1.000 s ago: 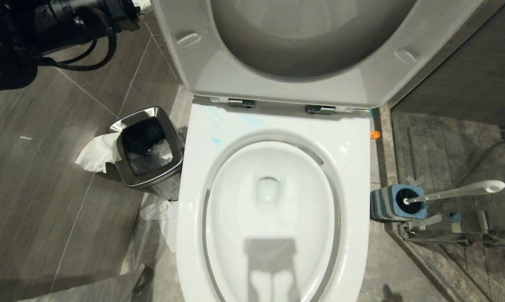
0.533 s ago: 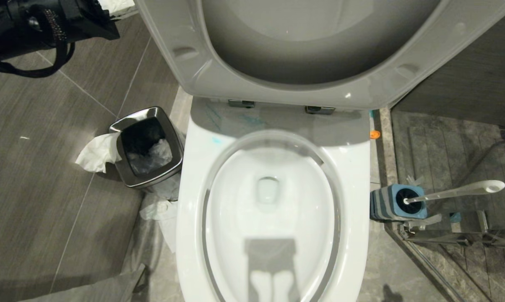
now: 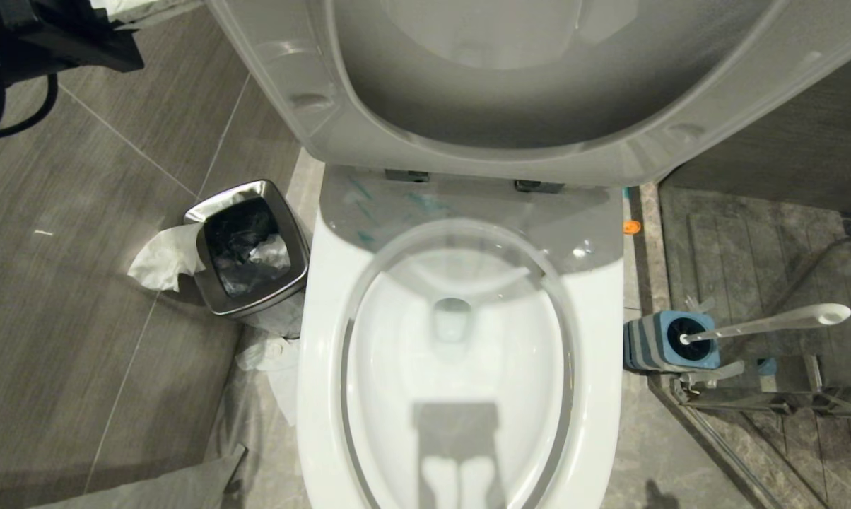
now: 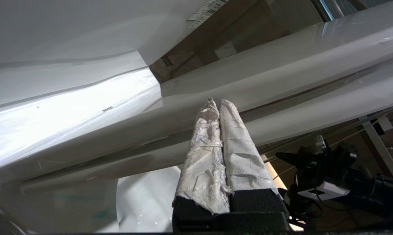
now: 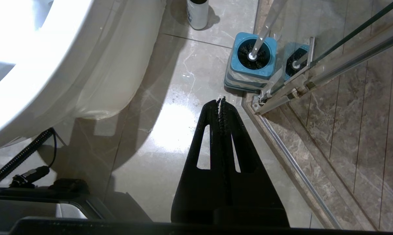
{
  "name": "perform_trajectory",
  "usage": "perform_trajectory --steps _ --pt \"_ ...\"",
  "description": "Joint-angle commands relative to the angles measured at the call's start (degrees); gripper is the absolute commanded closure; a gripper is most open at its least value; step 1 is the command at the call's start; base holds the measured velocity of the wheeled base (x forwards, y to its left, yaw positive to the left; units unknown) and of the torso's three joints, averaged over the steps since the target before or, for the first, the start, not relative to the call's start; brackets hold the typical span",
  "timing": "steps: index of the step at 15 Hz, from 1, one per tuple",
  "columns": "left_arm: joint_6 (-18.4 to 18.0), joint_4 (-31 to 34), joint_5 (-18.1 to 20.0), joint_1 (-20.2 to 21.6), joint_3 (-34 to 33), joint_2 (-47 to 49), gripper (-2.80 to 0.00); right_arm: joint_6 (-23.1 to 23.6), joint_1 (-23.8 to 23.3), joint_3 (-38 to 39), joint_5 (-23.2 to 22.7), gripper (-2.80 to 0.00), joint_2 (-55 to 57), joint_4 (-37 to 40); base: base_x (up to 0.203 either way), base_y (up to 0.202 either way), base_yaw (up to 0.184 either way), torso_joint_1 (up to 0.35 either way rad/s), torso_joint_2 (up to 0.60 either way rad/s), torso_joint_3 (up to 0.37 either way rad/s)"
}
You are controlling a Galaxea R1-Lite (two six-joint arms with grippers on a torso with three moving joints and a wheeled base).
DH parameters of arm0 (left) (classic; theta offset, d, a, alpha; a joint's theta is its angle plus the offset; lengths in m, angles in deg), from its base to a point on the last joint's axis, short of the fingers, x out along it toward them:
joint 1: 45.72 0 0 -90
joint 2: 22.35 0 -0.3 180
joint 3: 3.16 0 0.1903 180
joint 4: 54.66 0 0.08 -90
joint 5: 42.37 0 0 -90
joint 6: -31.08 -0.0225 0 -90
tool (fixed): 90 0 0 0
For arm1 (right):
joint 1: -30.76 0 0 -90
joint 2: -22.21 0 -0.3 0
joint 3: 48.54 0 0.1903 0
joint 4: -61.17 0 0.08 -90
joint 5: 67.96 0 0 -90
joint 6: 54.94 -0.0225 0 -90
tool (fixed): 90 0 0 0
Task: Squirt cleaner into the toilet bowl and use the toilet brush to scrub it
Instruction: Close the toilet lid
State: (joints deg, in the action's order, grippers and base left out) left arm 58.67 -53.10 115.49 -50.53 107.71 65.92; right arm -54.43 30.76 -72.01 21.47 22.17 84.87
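- Seat and lid have swung down further over the toilet bowl in the last second, shading its back rim.
- My left gripper, paper-wrapped fingers pressed together and holding nothing, sits against the seat edge, so I reckon I'm closing up.
- Faint teal cleaner streaks by the hinges.
- Toilet brush stands in its holder at the bowl's right; right gripper is pinched closed, empty, near it.

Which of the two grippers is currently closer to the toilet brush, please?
Right. The right gripper hangs shut above the floor just short of the toilet brush; the left gripper is up against the raised seat.
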Motion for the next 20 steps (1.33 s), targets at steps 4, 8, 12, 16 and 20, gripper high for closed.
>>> perform_trajectory --steps 4,8,12,16,20 --pt "0.44 0.18 0.35 0.23 -2.20 -4.38 0.00 0.02 0.00 0.01 0.05 0.00 0.05 0.02 0.000 0.000 0.000 0.000 0.00 0.000" --pt "0.24 0.27 1.28 0.42 -3.74 -5.38 0.00 0.02 0.00 0.01 -0.04 0.00 0.05 0.02 0.000 0.000 0.000 0.000 0.00 0.000" --pt "0.21 0.27 3.25 0.42 -4.62 -5.38 0.00 0.02 0.00 0.01 0.04 0.00 0.05 0.02 0.000 0.000 0.000 0.002 0.00 0.102" --pt "0.19 0.27 3.33 0.43 -5.61 -5.88 0.00 0.02 0.00 0.01 -0.04 0.00 0.05 0.02 0.000 0.000 0.000 0.001 0.00 0.195" --pt "0.19 0.27 3.95 0.42 -7.71 -7.50 0.00 0.02 0.00 0.01 0.05 0.00 0.05 0.02 0.000 0.000 0.000 0.002 0.00 0.208"
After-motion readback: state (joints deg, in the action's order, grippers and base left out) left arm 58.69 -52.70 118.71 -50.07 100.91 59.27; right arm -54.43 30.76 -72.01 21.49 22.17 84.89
